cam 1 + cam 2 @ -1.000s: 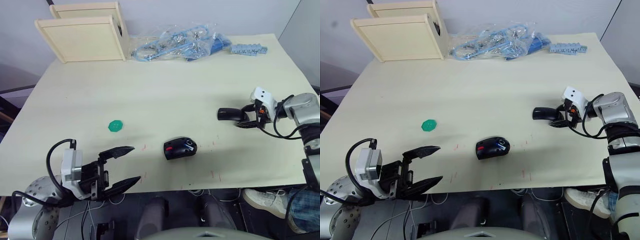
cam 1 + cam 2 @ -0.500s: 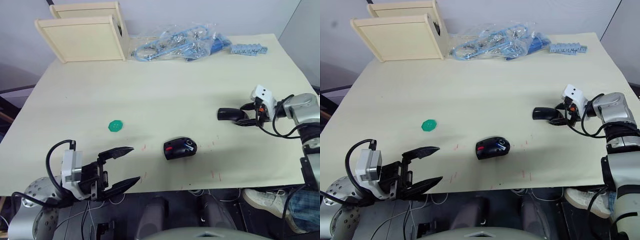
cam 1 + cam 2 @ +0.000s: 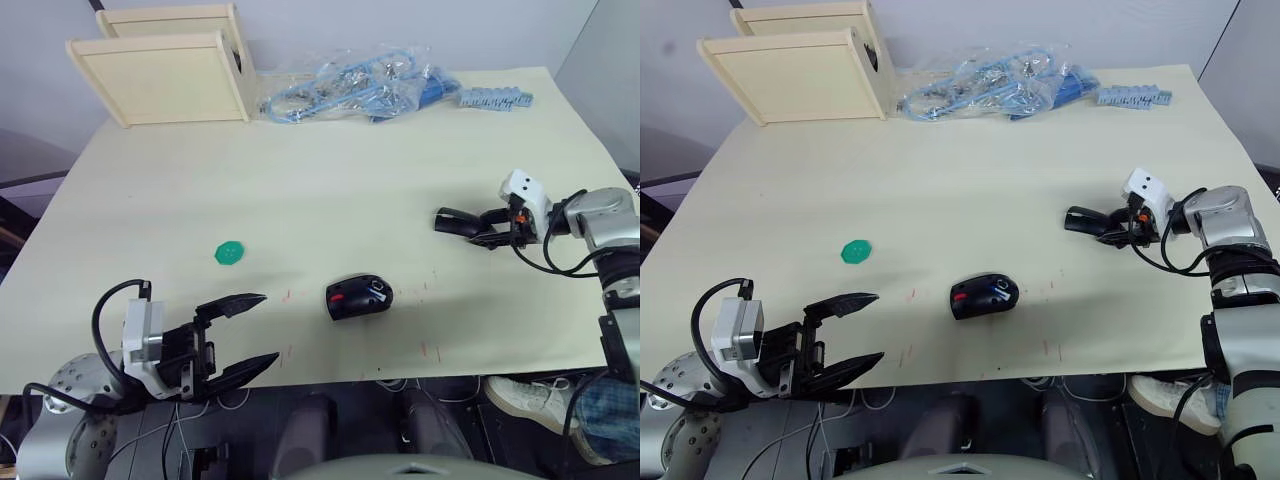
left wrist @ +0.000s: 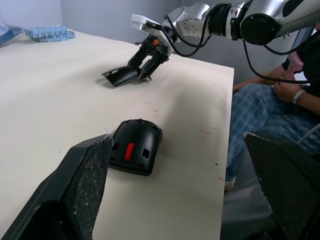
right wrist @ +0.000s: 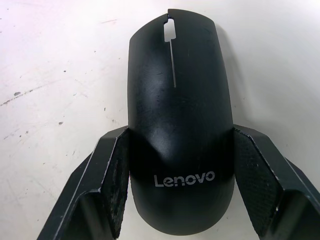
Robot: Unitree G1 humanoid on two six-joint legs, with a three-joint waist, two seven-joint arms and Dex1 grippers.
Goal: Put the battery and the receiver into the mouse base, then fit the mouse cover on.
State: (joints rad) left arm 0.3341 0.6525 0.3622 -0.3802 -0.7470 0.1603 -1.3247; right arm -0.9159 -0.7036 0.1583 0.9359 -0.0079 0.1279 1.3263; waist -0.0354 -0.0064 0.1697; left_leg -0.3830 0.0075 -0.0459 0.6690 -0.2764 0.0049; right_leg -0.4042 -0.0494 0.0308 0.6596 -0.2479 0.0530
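Observation:
The mouse base (image 3: 358, 298) lies near the table's front middle, a black oval shell with a red part showing. A small white-and-blue piece (image 3: 378, 288) sits inside its right end; I cannot tell whether it is the battery. The receiver is hidden. To the right, my right gripper (image 3: 488, 230) is shut on the mouse cover (image 3: 455, 221), a glossy black shell held on the table. The right wrist view has the mouse cover (image 5: 177, 115) pinched between both fingers (image 5: 107, 175). My left gripper (image 3: 245, 335) stands open at the front edge, left of the base, holding nothing.
A green disc (image 3: 231, 253) lies left of the base. Wooden boxes (image 3: 165, 70) stand at the back left, with a plastic bag of blue parts (image 3: 360, 85) and a blue strip (image 3: 495, 98) along the back. A person's legs (image 4: 260, 105) are at the table's front edge, near the right corner.
My right gripper has closed on the mouse cover. The left arm and the mouse base have not moved.

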